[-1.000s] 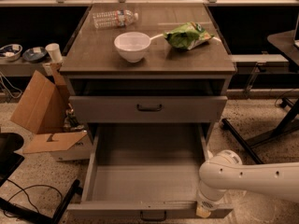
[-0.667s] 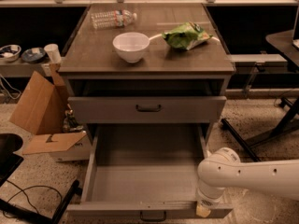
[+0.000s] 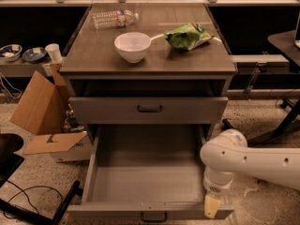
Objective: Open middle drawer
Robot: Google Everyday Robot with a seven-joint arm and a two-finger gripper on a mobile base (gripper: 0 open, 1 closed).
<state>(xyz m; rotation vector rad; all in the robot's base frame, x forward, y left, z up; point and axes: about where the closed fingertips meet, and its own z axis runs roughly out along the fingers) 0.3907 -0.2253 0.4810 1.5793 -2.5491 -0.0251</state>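
The middle drawer [image 3: 145,182] sits low in the grey cabinet, under the shut drawer [image 3: 108,110] with the dark handle; it is pulled far out, and its plain grey tray has nothing in it; its own small loop handle [image 3: 153,216] is at the middle of the low front, near the bottom edge of the view. The claw [image 3: 212,204] hangs down from the white arm [image 3: 253,158] at the front right corner of this drawer, touching or just beside the front panel; I cannot tell how far open the claw is, but it has hold of nothing. On the desk [image 3: 93,55] are a white bowl [image 3: 132,46], a green bag [image 3: 187,34] and a clear bottle [image 3: 115,18]; none of them is near the claw. The job looks nearly done, I think; to end it well, the claw, which has let go, should keep lifting up and away to the right, so it does not bump the front and push the drawer back in.
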